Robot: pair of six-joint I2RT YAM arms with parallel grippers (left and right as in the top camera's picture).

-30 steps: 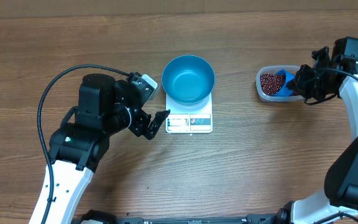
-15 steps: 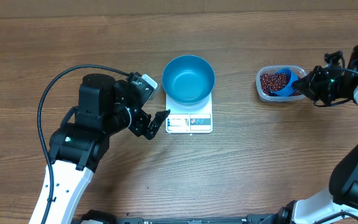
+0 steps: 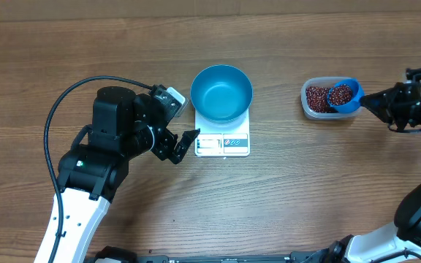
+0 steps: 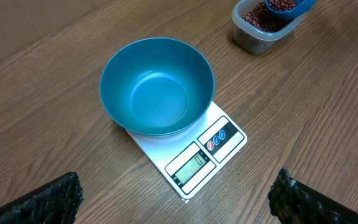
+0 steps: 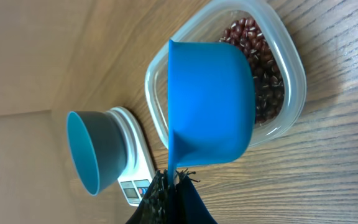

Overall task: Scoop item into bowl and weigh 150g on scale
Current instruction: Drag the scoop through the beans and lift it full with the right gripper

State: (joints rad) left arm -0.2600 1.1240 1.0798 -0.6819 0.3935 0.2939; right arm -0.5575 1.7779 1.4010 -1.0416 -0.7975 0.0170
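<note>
Right tool (image 3: 377, 100), seen from overhead, pinches my loaded scoop (image 3: 344, 96) level over the tub (image 3: 305, 102) so no beans (image 3: 315, 96) spill, left tool (image 3: 183, 145) gaping beside the scale (image 3: 223, 145); left wrist shows the bowl (image 4: 157, 87) empty, centred there for weighing; right wrist confirms the scoop above the tub.

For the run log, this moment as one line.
right tool shut on scoop of beans over tub | left tool open | bowl empty on scale

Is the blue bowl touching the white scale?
Touching. The left wrist view shows the bowl sitting on top of the scale, its base resting on the white platform with no gap.
</note>
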